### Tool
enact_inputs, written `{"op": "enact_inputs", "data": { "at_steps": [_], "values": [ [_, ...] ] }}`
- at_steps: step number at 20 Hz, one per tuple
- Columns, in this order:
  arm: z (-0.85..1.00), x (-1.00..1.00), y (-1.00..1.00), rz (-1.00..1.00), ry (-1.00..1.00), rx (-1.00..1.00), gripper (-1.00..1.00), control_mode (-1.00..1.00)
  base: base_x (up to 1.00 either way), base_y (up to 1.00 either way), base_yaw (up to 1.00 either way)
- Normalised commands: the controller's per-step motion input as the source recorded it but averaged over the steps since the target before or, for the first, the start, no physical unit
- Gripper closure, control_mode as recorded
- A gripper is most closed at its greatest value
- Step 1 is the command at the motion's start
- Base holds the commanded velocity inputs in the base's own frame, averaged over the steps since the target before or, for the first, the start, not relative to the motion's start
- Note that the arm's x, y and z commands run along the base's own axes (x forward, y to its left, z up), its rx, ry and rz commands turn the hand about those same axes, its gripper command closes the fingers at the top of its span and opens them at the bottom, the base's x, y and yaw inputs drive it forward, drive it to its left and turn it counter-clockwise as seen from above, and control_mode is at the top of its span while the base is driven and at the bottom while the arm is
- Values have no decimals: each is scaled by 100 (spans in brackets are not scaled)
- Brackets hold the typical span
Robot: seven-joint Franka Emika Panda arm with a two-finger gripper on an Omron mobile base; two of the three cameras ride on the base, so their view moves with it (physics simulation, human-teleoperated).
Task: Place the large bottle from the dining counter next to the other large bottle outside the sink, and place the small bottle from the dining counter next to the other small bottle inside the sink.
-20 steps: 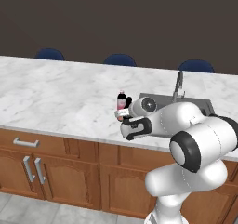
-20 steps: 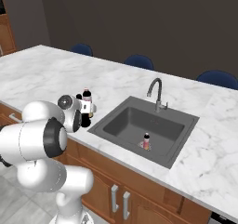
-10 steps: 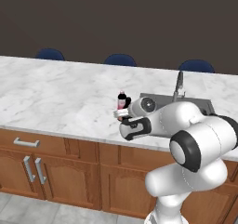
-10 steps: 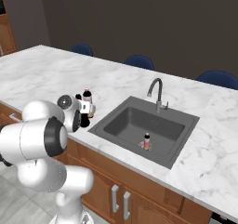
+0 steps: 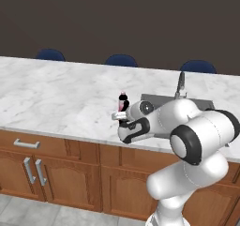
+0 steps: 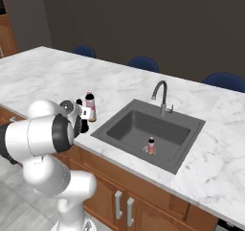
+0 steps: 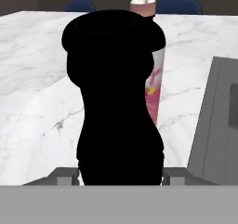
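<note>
The black bottle (image 7: 116, 102) stands directly before the gripper (image 7: 118, 174), between its fingertips, blocking any forward path. The pink bottle (image 7: 151, 74) stands just beyond it, close beside. To the right the sink (image 6: 150, 129) drops away, with a small bottle (image 6: 151, 145) on its floor and the faucet (image 6: 161, 95) rising at its far rim. Left of the bottles the bench (image 5: 56, 94) lies open.

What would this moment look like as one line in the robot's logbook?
claw: shut on black bottle | black bottle: upright on counter, left of sink | pink bottle: just behind | small bottle: in sink
</note>
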Motion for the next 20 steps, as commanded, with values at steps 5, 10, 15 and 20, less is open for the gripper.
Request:
{"op": "enact_inputs", "data": {
  "at_steps": [5, 10, 15, 20],
  "values": [
    [-19, 7, 3, 0, 0, 0, 100, -100, 0, 0, 0],
    [-11, 5, 1, 0, 0, 0, 100, -100, 0, 0, 0],
    [0, 1, 0, 0, -3, 0, 100, -100, 0, 0, 0],
    [-3, 1, 0, 0, 0, 0, 100, -100, 0, 0, 0]
  ]
}}
